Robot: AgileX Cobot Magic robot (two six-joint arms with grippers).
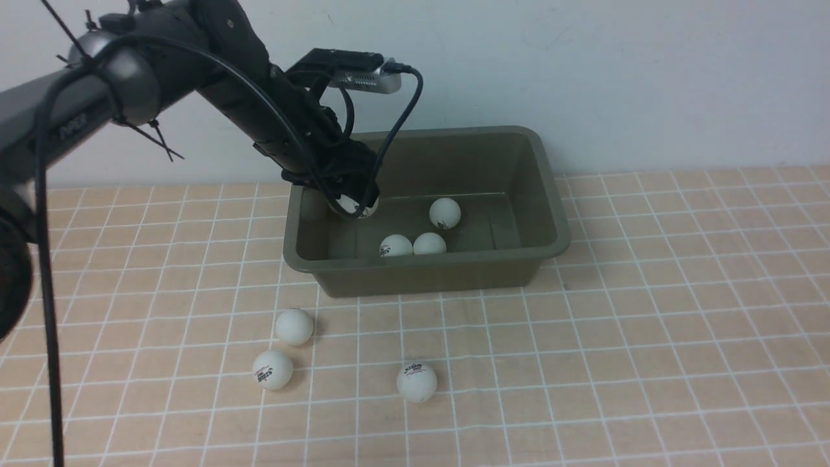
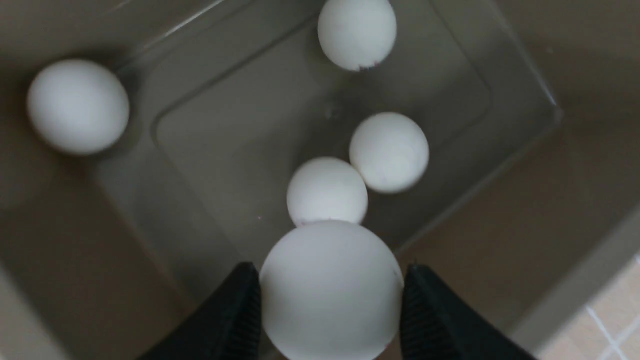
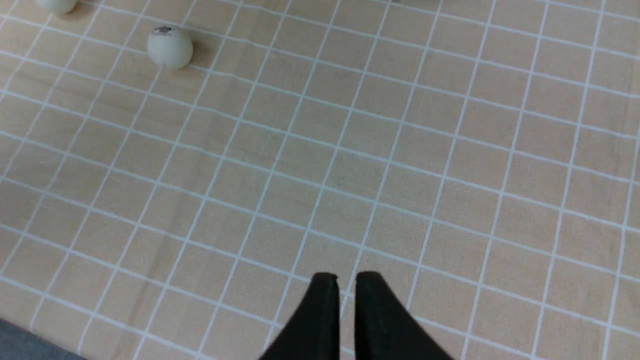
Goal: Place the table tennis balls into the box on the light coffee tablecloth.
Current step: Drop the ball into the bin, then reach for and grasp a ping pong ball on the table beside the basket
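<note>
The olive-green box [image 1: 554,194] stands on the light coffee tablecloth [image 1: 648,337]. My left gripper [image 1: 353,202] reaches inside its left end, shut on a white table tennis ball [image 2: 330,290] held above the floor. Several loose balls lie in the box, among them a touching pair [image 1: 395,246] [image 1: 429,244] and one behind them [image 1: 445,213]. Three balls rest on the cloth in front of the box [image 1: 294,326] [image 1: 272,370] [image 1: 417,382]. My right gripper [image 3: 346,277] hovers over bare cloth, shut and holding nothing, and is absent from the front view.
A pale wall rises just behind the box. In the right wrist view a ball [image 3: 169,47] lies on the cloth well away from the fingers, and the cloth's edge [image 3: 30,345] shows at one corner.
</note>
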